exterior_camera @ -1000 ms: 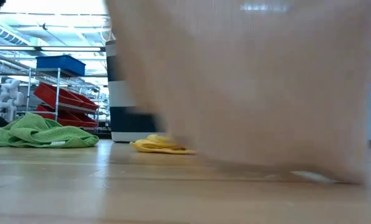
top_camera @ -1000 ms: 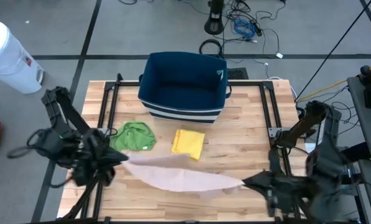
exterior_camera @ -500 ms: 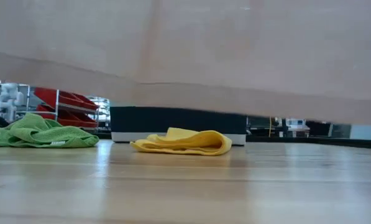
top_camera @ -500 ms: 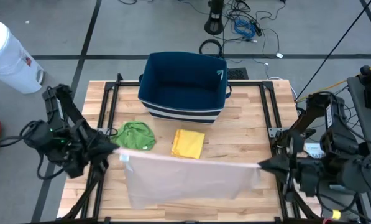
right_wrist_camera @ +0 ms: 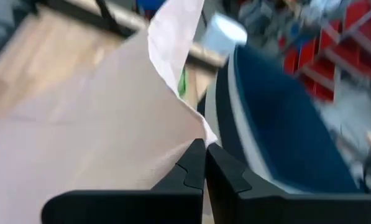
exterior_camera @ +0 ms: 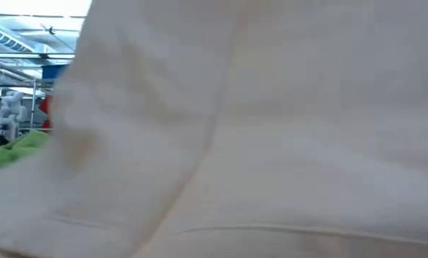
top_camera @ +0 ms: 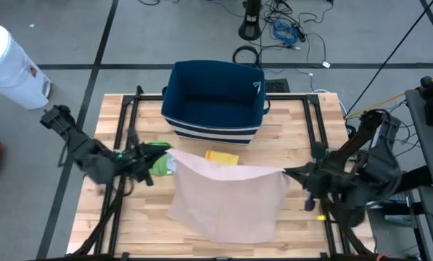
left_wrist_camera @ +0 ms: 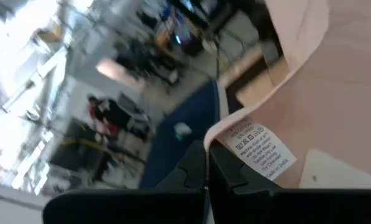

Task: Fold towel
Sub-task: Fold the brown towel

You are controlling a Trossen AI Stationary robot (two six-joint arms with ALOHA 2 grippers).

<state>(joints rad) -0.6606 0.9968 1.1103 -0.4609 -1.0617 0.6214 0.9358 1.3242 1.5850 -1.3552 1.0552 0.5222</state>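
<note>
A pale pink towel (top_camera: 227, 199) is spread between my two grippers above the middle of the table. It fills the low view (exterior_camera: 257, 129). My left gripper (top_camera: 167, 161) is shut on its left upper corner. My right gripper (top_camera: 289, 174) is shut on its right upper corner. The towel's lower edge (top_camera: 234, 235) reaches toward the table's near edge; whether it lies on the wood I cannot tell. My left gripper pinches the towel's upper corner (left_wrist_camera: 225, 135) between its two shut fingers, right beside the white care label (left_wrist_camera: 258, 149). It comes roughly level from the table's left. The towel hangs away from the hold. My right gripper pinches the towel's other upper corner (right_wrist_camera: 201, 134) between its two shut fingers, coming from the table's right and slanting a little downward. The cloth spreads away from the fingertips toward the left gripper, with a loose flap (right_wrist_camera: 173, 31) standing up beyond the hold.
A navy basket (top_camera: 215, 98) stands at the table's far middle. A green cloth (top_camera: 155, 154) and a yellow cloth (top_camera: 222, 156) lie in front of it, both partly covered by the towel. A black frame (top_camera: 129, 123) runs along the table's sides.
The towel was a bunched strip, then opened out into a flat sheet between the grippers. Both grippers have since moved toward each other and toward the far edge, staying shut. The towel's lower part has swung toward the near edge and now fills the low view.
</note>
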